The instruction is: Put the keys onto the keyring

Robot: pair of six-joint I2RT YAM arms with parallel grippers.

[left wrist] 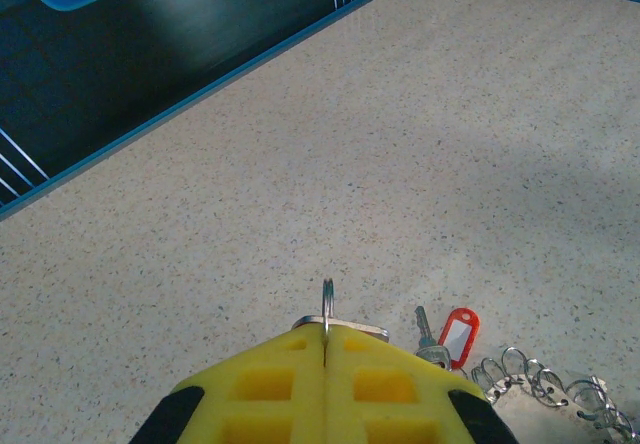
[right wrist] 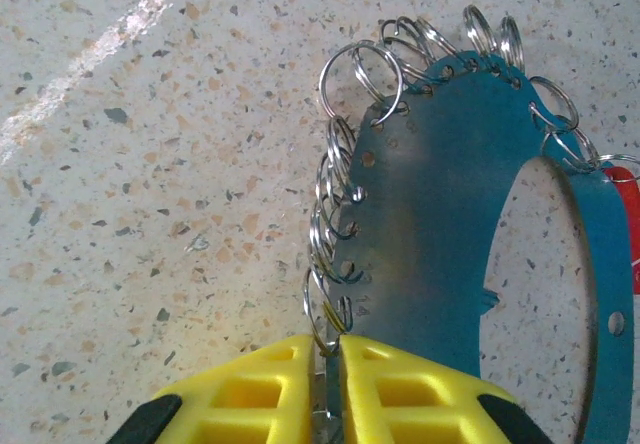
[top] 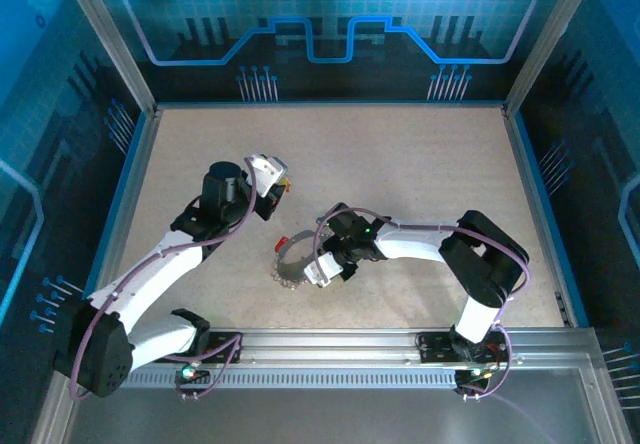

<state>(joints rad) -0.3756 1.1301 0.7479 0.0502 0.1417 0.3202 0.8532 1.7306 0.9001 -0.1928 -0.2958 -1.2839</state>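
Mostly speckled beige tabletop (top: 400, 164), blue-lit walls (top: 320, 24), keyring (right wrist: 440, 224) central

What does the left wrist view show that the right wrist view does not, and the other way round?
Left wrist view adds: the left hand, shut on a thin metal ring standing up between its fingertips; a silvery key lying on the table; the blue wall edge.
Right wrist view adds: the right hand, part open at a small split ring on the rim of the keyring, seen close as a flat blue-grey plate.
Both: the keyring, a red tag next to it, the speckled table.
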